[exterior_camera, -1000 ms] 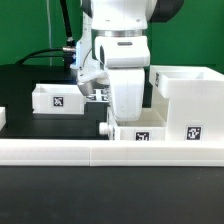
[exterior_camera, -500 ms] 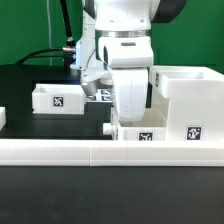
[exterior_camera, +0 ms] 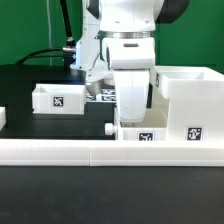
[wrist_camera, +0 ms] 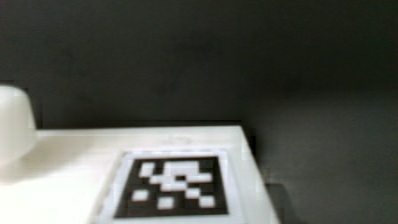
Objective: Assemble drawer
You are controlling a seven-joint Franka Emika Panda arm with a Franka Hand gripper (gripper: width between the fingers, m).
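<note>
1. Arm (exterior_camera: pixel 120 30): white, at the centre of the exterior view, reaching straight down toward the bench (exterior_camera: pixel 40 125).

2. Claw (exterior_camera: pixel 112 127): low, just above the bench. The fingertips are hidden behind the near tray's front wall. The white hand body hides the rest. It cannot be told whether the claw is released, clenched, or grasping anything.

3. Drawer parts, all upright on the bench:
   - Housing (exterior_camera: pixel 185 95): at the exterior view's right, the largest part. An opening shows at its top, and a tag sits on its front face.
   - Near tray: small, partly slid into the housing from the exterior view's left, directly under the hand body. Its tag faces the camera.
   - Left tray (exterior_camera: pixel 55 97): at the exterior view's left, well apart from the housing, open side up. Its tag is on the front wall.

4. Rail (exterior_camera: pixel 100 152): long, low and white. It runs across the front of the scene, just ahead of the near tray and housing.

5. Marker board (exterior_camera: pixel 100 94): partly visible between the left tray and the arm, flat on the bench.

6. Wrist view: a blurred flat white surface (wrist_camera: pixel 107 150) carries a square tag (wrist_camera: pixel 178 185), with dark bench beyond. Which part this surface belongs to cannot be told.
</note>
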